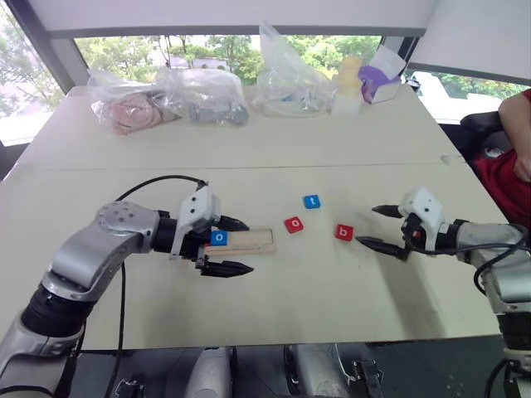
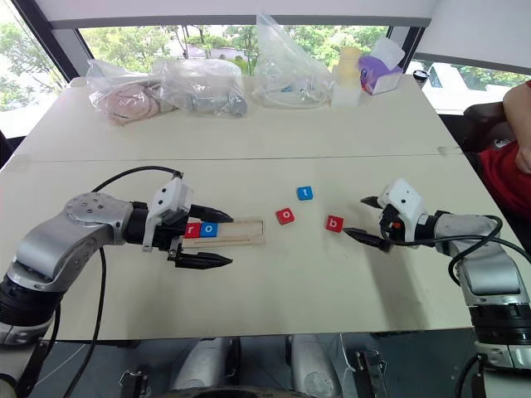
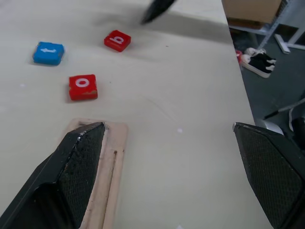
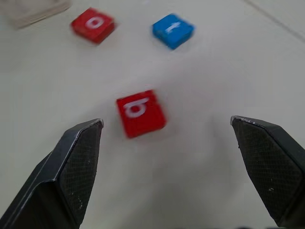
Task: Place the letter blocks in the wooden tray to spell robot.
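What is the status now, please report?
Both end effectors open, left at the wooden tray, right beside red b block. Red r and blue o in tray. Red o, blue t loose. Nothing blocking.

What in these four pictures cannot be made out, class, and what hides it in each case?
- Wooden tray: its left end, behind the left gripper in the eye views.
- Red r block: partly covered by that gripper in the right eye view.
- Contents of the plastic bags: blurred by crumpled film.
- Person: cut off by the right edge.
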